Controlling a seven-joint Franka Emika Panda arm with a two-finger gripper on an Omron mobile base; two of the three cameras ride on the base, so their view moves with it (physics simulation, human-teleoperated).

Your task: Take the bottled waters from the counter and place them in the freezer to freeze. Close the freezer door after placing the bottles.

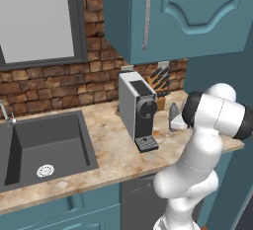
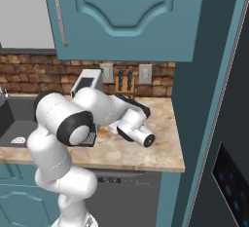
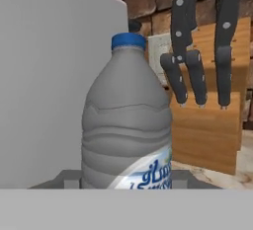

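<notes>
A grey-blue bottled water [image 3: 126, 120] with a blue cap stands upright close before the hand camera. My gripper [image 3: 127, 179] has a finger tip against each side of its lower body, shut on it. In the left base view the same bottle [image 1: 173, 110] stands on the beige counter [image 1: 113, 150], right of the coffee machine and in front of the knife block, with the gripper [image 1: 175, 122] at its base. The slate-grey freezer door [image 2: 228, 123] with its black control panel fills the right edge of the right base view.
A white coffee machine [image 1: 138, 108] stands just left of the bottle. The wooden knife block [image 3: 212, 125] is right behind it. A dark sink [image 1: 44, 147] lies to the left, teal wall cupboards [image 1: 188, 12] hang overhead, and a dishwasher [image 1: 141, 199] sits below.
</notes>
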